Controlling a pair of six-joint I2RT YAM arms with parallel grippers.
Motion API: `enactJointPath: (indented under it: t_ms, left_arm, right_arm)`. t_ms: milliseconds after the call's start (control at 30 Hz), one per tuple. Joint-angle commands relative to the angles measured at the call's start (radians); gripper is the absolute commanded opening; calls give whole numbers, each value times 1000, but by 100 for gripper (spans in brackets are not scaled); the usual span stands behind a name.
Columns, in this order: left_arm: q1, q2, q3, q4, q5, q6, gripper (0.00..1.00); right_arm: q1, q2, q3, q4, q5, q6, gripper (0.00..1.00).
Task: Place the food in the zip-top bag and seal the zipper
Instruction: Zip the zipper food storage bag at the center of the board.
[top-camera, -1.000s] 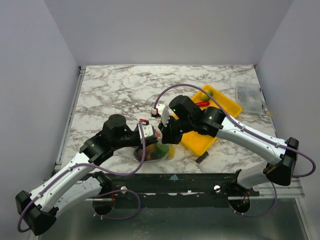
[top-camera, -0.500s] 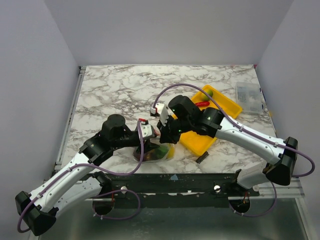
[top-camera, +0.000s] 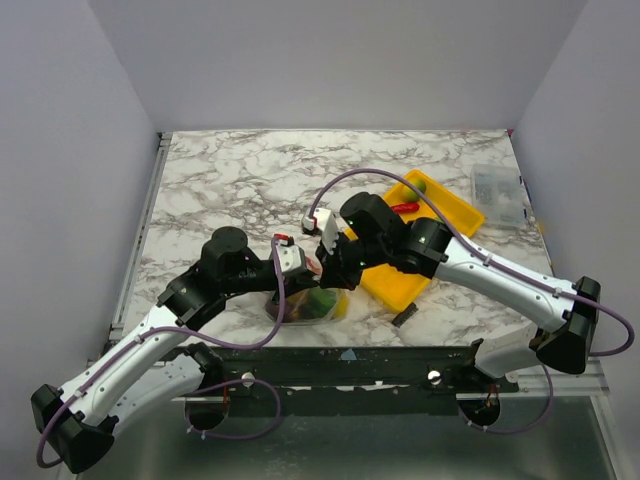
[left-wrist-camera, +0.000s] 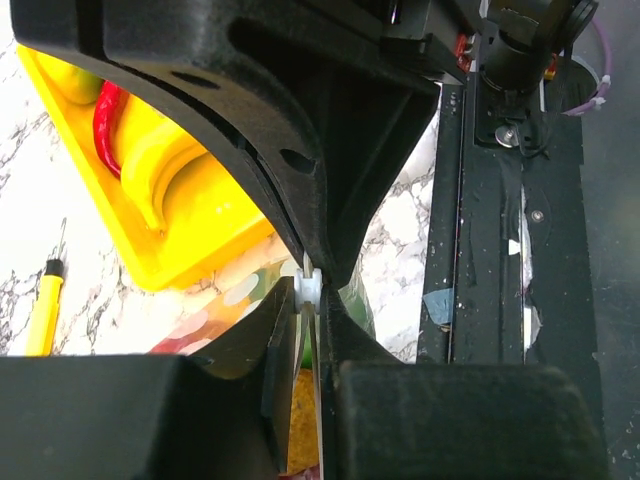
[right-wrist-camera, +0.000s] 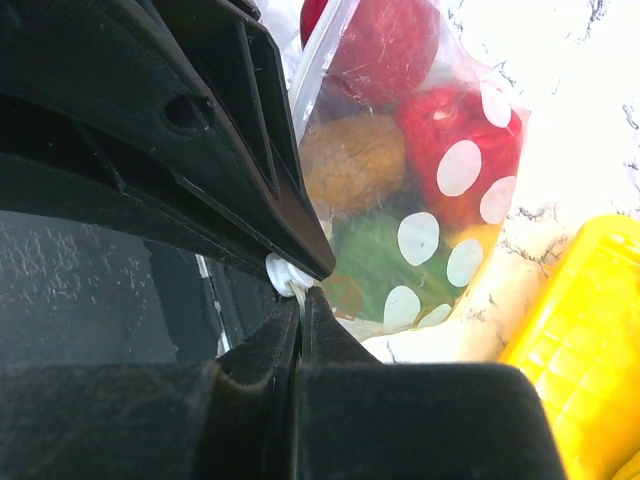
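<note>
Left fingers (left-wrist-camera: 400, 420): pressed together with only a hairline slit between them, clamped on the mouth edge of the zip-top bag (right-wrist-camera: 440, 200). A small white nub of the zipper (left-wrist-camera: 308, 288) stood just above the tips.

Right fingers (right-wrist-camera: 400, 420): likewise drawn tight on the same edge, from the opposite side. The white nub sat at their tips in the right wrist view too. The two pairs met nose to nose at the nub; whether they touched each other could not be told.

Bag: hung below the pinch and rested on the marble surface (top-camera: 230, 180) close to the near edge, just left of the yellow tray (top-camera: 452, 208). White dots showed on the film. Food was inside it: a red piece (right-wrist-camera: 455, 125) against the dotted wall, a brownish-yellow piece (right-wrist-camera: 350, 160) beside it, and a green piece (right-wrist-camera: 370, 255) lower down. Whether the zipper was closed along its length could not be told.

Tray: a red pepper (top-camera: 404, 207) lay in its far half, with a yellow-green fruit (top-camera: 420, 185) at the far corner. The left wrist view showed a curved yellow piece (left-wrist-camera: 170, 165) just beside the pepper. The right arm crossed above the near half of the tray.

Further out: a yellow stick with a dark tip (left-wrist-camera: 45, 315) lay on the surface next to the tray. A small dark object (top-camera: 405, 316) sat by the tray's near corner. A clear plastic box (top-camera: 497, 192) stood at the right edge of the surface, apart from the tray.
</note>
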Motion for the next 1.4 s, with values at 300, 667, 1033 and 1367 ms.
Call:
enactJointPath:
  t_ms: [300, 667, 1033, 1367]
  left_arm:
    - [14, -13, 5, 97, 120, -65, 5]
    - [15, -87, -37, 129, -5, -88, 0]
    - [16, -154, 15, -91, -146, -96, 0]
    - [16, -266, 70, -276, -290, -91, 0]
  right_arm:
    - [14, -35, -31, 103, 79, 31, 0]
    - [14, -77, -143, 245, 514, 320, 0]
    - [1, -161, -279, 348, 634, 469, 0]
    - [-41, -193, -317, 366, 689, 480, 0]
